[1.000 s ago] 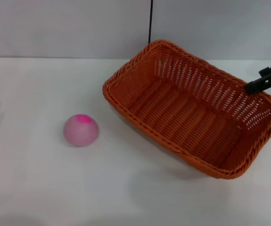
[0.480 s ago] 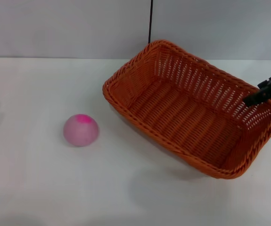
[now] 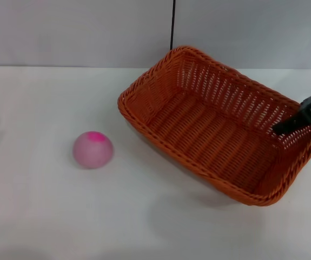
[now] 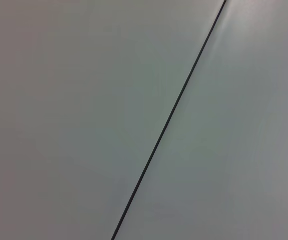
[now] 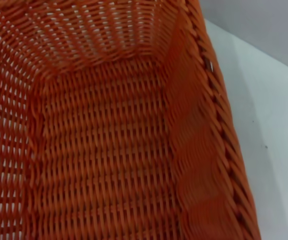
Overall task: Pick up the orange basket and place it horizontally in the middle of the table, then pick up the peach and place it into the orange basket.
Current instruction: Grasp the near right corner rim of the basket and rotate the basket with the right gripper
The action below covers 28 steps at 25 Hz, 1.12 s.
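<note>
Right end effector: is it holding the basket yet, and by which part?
Cannot tell: the right end effector dips inside the basket by its far-right rim.

peach [image 3: 93, 150] left of basket [image 3: 220, 124] | both on table [image 3: 47, 211]

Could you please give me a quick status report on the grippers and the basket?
Right gripper dipping inside the orange basket at its right end wall. Left gripper out of sight. Basket sits skewed; peach on the table, apart. Nothing in the way.
</note>
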{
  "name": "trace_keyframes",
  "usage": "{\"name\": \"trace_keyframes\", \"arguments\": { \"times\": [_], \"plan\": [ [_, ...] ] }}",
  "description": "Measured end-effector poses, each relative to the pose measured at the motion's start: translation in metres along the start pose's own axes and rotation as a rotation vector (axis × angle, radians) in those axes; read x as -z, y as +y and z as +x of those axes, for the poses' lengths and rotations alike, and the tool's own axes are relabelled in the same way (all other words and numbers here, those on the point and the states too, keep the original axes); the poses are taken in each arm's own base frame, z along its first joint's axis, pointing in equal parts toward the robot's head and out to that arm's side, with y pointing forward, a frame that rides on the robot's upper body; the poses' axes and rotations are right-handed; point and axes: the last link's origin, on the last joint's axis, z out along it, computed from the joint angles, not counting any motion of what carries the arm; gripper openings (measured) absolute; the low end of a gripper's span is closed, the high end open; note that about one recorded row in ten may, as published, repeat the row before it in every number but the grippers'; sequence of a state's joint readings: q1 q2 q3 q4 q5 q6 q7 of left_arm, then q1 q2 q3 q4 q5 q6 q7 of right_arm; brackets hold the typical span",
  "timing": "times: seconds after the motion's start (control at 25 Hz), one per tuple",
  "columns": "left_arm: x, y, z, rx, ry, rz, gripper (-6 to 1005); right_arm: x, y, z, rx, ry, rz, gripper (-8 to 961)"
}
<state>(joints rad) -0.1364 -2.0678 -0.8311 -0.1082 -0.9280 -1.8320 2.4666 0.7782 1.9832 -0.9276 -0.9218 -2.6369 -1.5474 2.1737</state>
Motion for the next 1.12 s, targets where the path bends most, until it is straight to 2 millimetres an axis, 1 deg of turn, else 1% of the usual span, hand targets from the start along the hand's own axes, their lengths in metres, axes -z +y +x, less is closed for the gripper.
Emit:
{"name": "trace_keyframes", "arguments": {
  "times": [0.16, 0.4, 0.6, 0.76, 0.84, 0.92, 1.12],
  "plan": [
    [0.000, 0.000, 0.000, 0.000, -0.001, 0.000, 833, 0.000, -0.001, 0.001, 0.022, -0.014, 0.015, 699],
    [0.002, -0.001, 0.000, -0.002, -0.006, 0.006, 833, 0.000, -0.001, 0.000, 0.017, -0.049, 0.021, 466],
    [0.003, -0.001, 0.000, -0.002, -0.006, 0.008, 833, 0.001, 0.000, -0.001, 0.019, -0.061, 0.027, 224],
    [0.003, -0.001, 0.000, -0.003, -0.008, 0.010, 833, 0.001, -0.002, 0.000, 0.008, -0.080, 0.031, 199],
    [0.003, -0.001, 0.000, -0.003, -0.009, 0.012, 833, 0.002, 0.000, 0.000, 0.003, -0.130, 0.007, 187],
    [0.004, -0.002, 0.000, -0.004, -0.009, 0.013, 833, 0.007, 0.000, 0.000, -0.007, -0.196, -0.013, 178],
    [0.004, -0.002, 0.000, -0.004, -0.008, 0.015, 833, 0.015, 0.000, 0.002, 0.006, -0.278, -0.031, 164]
  ]
}}
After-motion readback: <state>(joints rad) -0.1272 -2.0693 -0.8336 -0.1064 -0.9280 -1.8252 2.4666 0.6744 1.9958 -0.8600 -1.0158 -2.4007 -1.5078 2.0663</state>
